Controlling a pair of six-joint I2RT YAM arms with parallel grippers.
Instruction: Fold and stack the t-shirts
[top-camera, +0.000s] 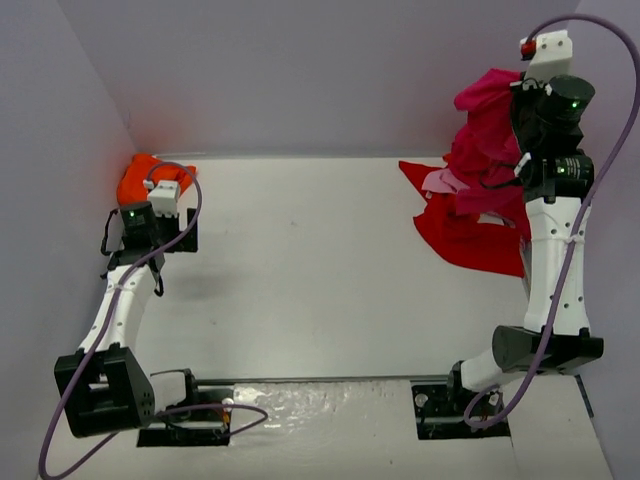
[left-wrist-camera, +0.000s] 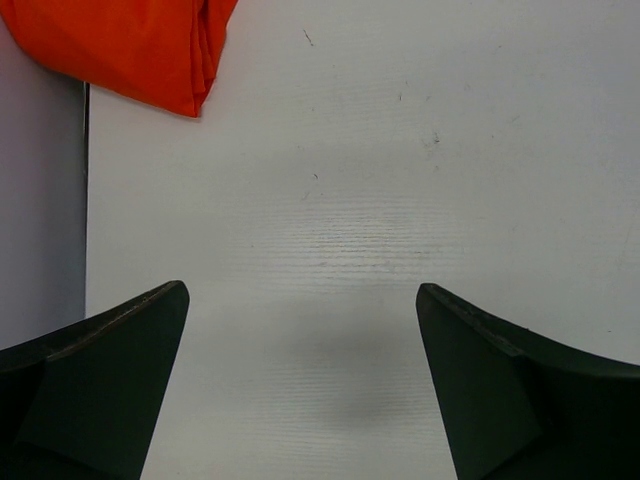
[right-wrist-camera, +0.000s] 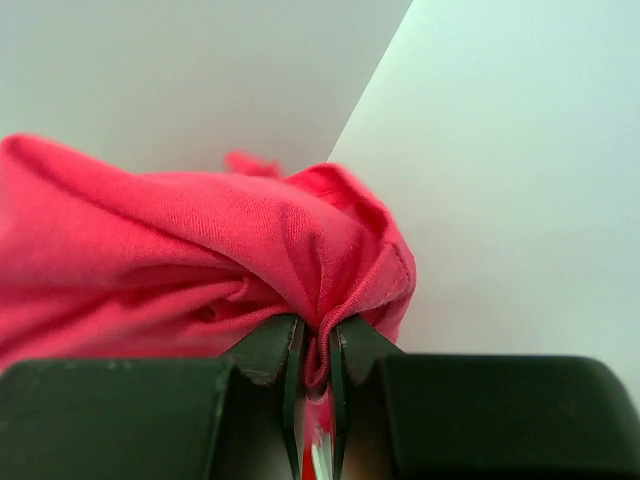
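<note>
My right gripper (top-camera: 518, 92) is shut on a bunched fold of a magenta-pink t-shirt (top-camera: 484, 140) and holds it high at the back right; the shirt hangs down from the jaws. In the right wrist view the pink cloth (right-wrist-camera: 200, 250) bulges above my gripper (right-wrist-camera: 316, 350), pinched between the fingers. A red t-shirt (top-camera: 462, 228) lies crumpled on the table under it. An orange folded t-shirt (top-camera: 140, 178) lies at the far left corner, also in the left wrist view (left-wrist-camera: 130, 45). My left gripper (left-wrist-camera: 302, 330) is open and empty just in front of it (top-camera: 168, 200).
The white table (top-camera: 310, 270) is boxed in by grey walls on the left, back and right. The wall edge runs close along the left of the left gripper (left-wrist-camera: 40, 220). Purple cables loop from both arms.
</note>
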